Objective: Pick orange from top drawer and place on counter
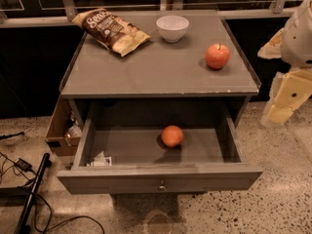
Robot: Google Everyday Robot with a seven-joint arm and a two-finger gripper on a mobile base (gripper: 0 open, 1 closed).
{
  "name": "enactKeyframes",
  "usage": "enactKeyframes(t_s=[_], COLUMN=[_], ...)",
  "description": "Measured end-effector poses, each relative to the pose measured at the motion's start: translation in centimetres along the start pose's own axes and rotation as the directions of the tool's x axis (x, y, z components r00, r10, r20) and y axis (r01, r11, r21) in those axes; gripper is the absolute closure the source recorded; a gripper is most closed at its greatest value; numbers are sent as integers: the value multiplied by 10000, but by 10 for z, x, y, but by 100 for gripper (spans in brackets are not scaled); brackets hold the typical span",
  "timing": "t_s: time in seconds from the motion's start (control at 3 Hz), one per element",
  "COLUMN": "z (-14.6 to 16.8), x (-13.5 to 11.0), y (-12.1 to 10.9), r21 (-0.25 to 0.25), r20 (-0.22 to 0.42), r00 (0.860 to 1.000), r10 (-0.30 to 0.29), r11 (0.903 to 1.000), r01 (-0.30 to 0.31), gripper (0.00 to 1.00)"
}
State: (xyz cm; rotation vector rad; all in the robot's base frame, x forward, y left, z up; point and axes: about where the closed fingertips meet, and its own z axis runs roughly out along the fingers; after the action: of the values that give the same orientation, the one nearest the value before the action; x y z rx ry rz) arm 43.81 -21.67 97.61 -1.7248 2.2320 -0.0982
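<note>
The orange [172, 136] lies inside the open top drawer [160, 178], near the middle of its floor. The drawer is pulled out toward me, and its round metal knob [161, 186] is at the centre of the front panel. The grey counter [146, 72] sits above it. My gripper [282, 104] hangs at the far right of the camera view, beside the counter's right edge. It is well right of the orange and higher than it, and touches nothing.
On the counter are a red apple [217, 56] at the right, a white bowl [172, 28] at the back and a chip bag [110, 30] at the back left. A white packet [100, 160] lies in the drawer's front left corner. A cardboard box [61, 130] and cables [24, 189] are on the floor at the left.
</note>
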Motion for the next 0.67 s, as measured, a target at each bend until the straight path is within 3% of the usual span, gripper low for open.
enactKeyframes(t_s=[0.33, 0.67], z=[11, 40], x=[-3, -10], y=[0, 4], r21=[205, 446], r20=[368, 1359], r00=[9990, 9893], r10=[243, 523], r11=[9995, 9973], r01=[-251, -588], gripper=[40, 63])
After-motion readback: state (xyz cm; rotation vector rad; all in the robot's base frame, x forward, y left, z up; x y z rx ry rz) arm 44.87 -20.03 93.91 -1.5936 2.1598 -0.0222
